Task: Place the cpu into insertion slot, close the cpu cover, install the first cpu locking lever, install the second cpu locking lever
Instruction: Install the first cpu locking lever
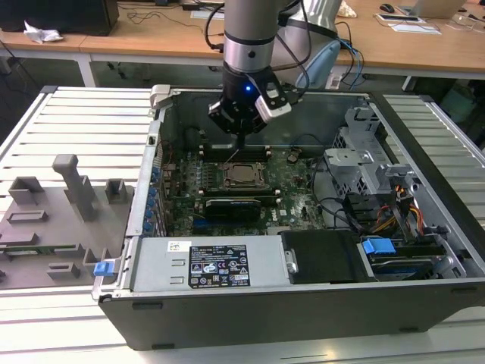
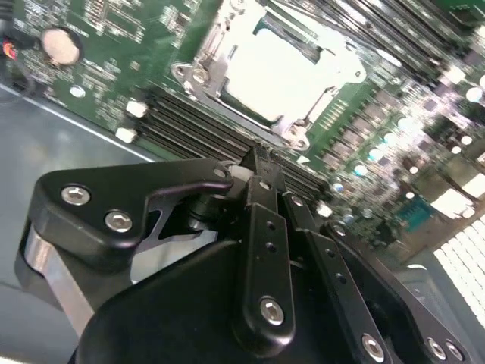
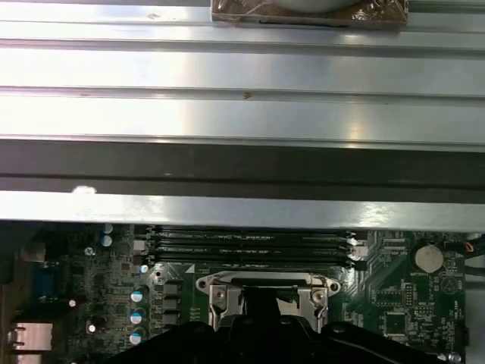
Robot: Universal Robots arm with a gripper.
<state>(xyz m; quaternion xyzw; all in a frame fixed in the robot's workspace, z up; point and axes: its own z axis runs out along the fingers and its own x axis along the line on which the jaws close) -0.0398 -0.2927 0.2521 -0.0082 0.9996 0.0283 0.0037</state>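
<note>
Nearest, the cpu (image 1: 244, 176) sits in the insertion slot (image 1: 226, 180), with the cpu cover (image 2: 220, 42) down around it. Just beyond, the gripper (image 1: 240, 139) hangs pinched narrow, holding nothing I can see, above the memory slots (image 3: 250, 244). 1 skewed push from here could, I judge, scrape those slots or jar the cover.

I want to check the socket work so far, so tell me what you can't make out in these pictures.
Cpu: glare washes out its top in the second wrist view.
Slot: in the first wrist view the pincer covers its middle, and the picture's edge cuts off the rest.
Cover: too small in the exterior view to tell whether it is latched.
</note>
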